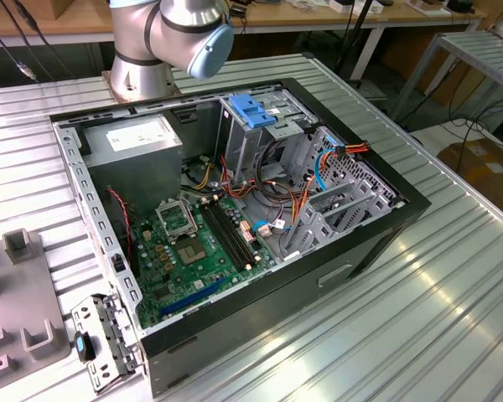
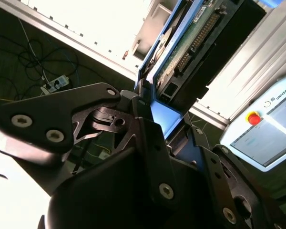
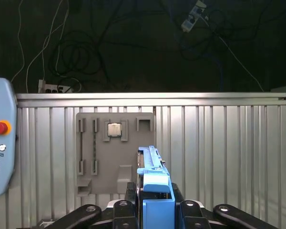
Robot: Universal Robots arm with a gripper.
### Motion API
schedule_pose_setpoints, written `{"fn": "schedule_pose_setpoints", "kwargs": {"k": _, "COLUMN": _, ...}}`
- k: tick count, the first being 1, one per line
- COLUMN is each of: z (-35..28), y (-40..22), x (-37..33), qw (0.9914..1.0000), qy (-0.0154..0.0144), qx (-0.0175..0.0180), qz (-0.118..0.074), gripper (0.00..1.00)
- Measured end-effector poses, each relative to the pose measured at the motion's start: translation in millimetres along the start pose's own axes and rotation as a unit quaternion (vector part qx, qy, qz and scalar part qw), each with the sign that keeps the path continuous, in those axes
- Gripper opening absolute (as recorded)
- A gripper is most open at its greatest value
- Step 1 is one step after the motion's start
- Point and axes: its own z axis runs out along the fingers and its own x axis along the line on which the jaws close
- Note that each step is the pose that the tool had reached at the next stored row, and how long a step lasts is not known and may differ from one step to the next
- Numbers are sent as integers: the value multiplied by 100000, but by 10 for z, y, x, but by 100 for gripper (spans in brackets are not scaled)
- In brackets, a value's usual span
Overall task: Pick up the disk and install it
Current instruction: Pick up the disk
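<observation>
One grey tray [image 1: 17, 310] is lying at the exterior view's left on the one ribbed table [image 1: 436, 318]. One open computer case [image 1: 277, 314] is sitting mid-table, housing one power-supply box [image 1: 138, 138] and, further right, one blue-capped cage [image 1: 250, 110]. In both wrist views the one claw [image 3: 155, 198] is clamping narrow on the one disk [image 3: 151, 164], holding it edge-on by its blue frame, lifted over the table by the tray.

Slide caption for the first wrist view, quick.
Gripper holds the disk, grey fixture plate on ribbed table beyond.
</observation>
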Motion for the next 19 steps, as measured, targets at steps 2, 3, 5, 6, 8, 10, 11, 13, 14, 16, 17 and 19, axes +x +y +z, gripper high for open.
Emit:
{"fn": "schedule_pose_setpoints", "kwargs": {"k": 2, "z": 0, "y": -34, "x": 0, "qw": 100000, "qy": -4, "qx": 4, "qz": 0, "gripper": 37}}
{"fn": "schedule_pose_setpoints", "kwargs": {"k": 3, "z": 0, "y": -52, "x": 0, "qw": 100000, "qy": -4, "qx": 8, "qz": 3, "gripper": 37}}
{"fn": "schedule_pose_setpoints", "kwargs": {"k": 5, "z": 0, "y": -84, "x": 2, "qw": 100000, "qy": -2, "qx": 3, "qz": 0, "gripper": 37}}
{"fn": "schedule_pose_setpoints", "kwargs": {"k": 6, "z": 0, "y": -100, "x": 2, "qw": 100000, "qy": -4, "qx": 3, "qz": -1, "gripper": 37}}
{"fn": "schedule_pose_setpoints", "kwargs": {"k": 8, "z": 0, "y": -136, "x": 4, "qw": 100000, "qy": -1, "qx": 0, "qz": 2, "gripper": 37}}
{"fn": "schedule_pose_setpoints", "kwargs": {"k": 10, "z": 0, "y": -181, "x": 6, "qw": 100000, "qy": -3, "qx": 4, "qz": 1, "gripper": 37}}
{"fn": "schedule_pose_setpoints", "kwargs": {"k": 11, "z": 0, "y": -204, "x": 7, "qw": 100000, "qy": -5, "qx": 7, "qz": 0, "gripper": 37}}
{"fn": "schedule_pose_setpoints", "kwargs": {"k": 13, "z": 0, "y": -256, "x": 7, "qw": 100000, "qy": -5, "qx": 7, "qz": 1, "gripper": 37}}
{"fn": "schedule_pose_setpoints", "kwargs": {"k": 14, "z": -1, "y": -274, "x": 10, "qw": 100000, "qy": -3, "qx": 3, "qz": 1, "gripper": 37}}
{"fn": "schedule_pose_setpoints", "kwargs": {"k": 16, "z": -1, "y": -301, "x": 16, "qw": 100000, "qy": -1, "qx": 3, "qz": 2, "gripper": 37}}
{"fn": "schedule_pose_setpoints", "kwargs": {"k": 17, "z": -1, "y": -311, "x": 18, "qw": 100000, "qy": -4, "qx": 6, "qz": 1, "gripper": 37}}
{"fn": "schedule_pose_setpoints", "kwargs": {"k": 19, "z": -1, "y": -335, "x": 23, "qw": 100000, "qy": -4, "qx": 7, "qz": 0, "gripper": 37}}
